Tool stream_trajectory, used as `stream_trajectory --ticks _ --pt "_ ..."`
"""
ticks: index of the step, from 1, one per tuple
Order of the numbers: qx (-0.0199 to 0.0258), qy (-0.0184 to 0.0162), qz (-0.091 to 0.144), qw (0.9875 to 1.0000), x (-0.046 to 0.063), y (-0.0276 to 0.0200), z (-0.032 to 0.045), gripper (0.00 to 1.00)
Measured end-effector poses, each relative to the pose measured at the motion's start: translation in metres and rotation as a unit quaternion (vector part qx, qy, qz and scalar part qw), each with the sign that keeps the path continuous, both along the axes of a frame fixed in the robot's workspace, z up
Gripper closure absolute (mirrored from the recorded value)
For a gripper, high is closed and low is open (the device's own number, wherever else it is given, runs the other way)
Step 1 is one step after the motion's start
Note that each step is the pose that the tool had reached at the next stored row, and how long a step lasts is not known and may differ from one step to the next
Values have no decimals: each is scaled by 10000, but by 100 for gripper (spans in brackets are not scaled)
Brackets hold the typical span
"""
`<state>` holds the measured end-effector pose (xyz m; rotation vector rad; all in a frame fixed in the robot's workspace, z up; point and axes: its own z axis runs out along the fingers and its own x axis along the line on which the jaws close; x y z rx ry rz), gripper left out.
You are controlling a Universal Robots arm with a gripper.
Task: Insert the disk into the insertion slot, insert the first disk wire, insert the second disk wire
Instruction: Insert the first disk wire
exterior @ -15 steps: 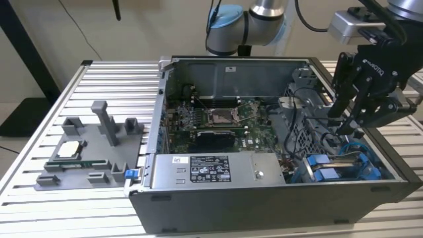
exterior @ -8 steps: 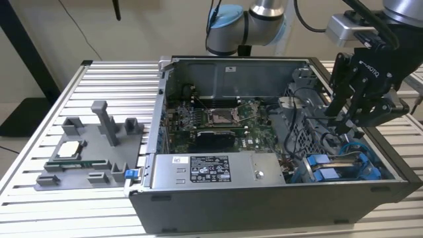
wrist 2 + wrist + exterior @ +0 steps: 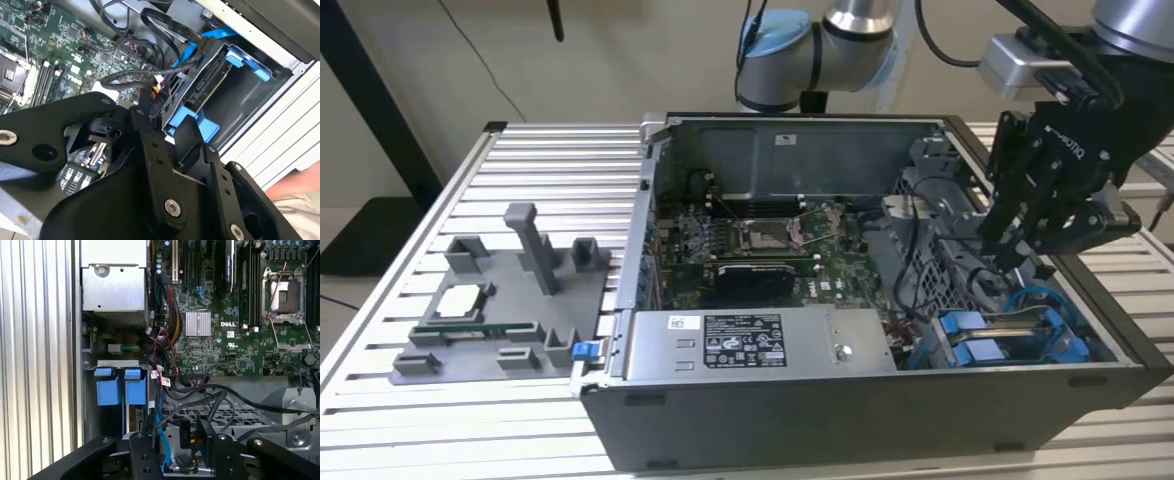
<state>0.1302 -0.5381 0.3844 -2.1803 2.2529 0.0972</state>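
Disk (image 3: 212, 80) sat in the insertion slot (image 3: 1027, 320) at the computer case's (image 3: 854, 420) corner. The gripper (image 3: 165, 125) hovered at a black wire connector (image 3: 155, 104); the jaws were open. If misaligned, the connector might jam.

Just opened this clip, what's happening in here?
A robot arm's gripper hangs inside an open computer case, over the drive cage on the exterior view's right. The disk, in its blue carrier, already sits in the insertion slot. A black wire connector lies right by the gripper, short of the disk's connector edge, and it does not look plugged in.
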Motion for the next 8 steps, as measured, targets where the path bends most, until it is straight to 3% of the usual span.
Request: stream_trajectory --ticks 8 --pt "59 0 0 10000 6 0 -15 0"
